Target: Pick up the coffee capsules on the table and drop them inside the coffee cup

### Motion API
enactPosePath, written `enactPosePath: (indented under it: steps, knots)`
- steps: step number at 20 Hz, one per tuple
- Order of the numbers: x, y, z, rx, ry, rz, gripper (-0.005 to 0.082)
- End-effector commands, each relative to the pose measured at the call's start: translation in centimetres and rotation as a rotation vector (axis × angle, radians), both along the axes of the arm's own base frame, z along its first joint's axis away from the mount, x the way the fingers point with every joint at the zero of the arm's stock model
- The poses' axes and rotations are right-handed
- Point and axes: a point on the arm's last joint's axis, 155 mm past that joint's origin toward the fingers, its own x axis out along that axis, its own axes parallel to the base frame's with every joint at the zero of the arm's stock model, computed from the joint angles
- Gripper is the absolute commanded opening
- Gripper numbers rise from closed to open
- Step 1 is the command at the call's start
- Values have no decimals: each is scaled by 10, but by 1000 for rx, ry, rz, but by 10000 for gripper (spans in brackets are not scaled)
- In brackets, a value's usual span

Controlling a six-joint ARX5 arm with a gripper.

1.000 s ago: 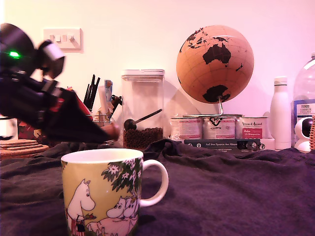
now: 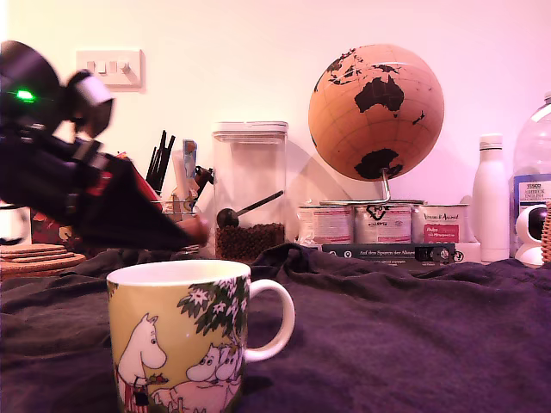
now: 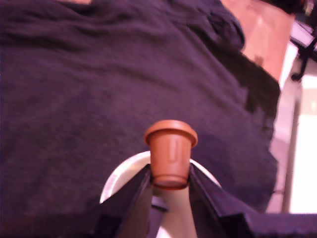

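Capsule (image 3: 170, 151) pinched in hand (image 3: 170, 174), over cup (image 3: 112, 181)

Black robot arm (image 2: 73, 185) slants downward from exterior view's left, green light (image 2: 24, 95) lit near top. Black two-finger gripper (image 3: 170, 173) clamped on narrow end of terracotta-brown plastic coffee capsule (image 3: 171, 146).
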Motion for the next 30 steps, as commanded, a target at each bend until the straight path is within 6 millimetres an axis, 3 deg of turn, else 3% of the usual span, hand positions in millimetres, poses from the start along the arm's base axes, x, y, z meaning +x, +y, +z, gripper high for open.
enactPosePath:
  steps: [1, 8, 19, 30]
  knots:
    - [-6, 0, -6, 15, 13, 1, 127]
    - [-13, 5, -19, 69, 58, 20, 127]
    - [-16, 8, -11, 62, 70, 30, 127]
    - [-13, 14, -19, 98, 78, 65, 141]
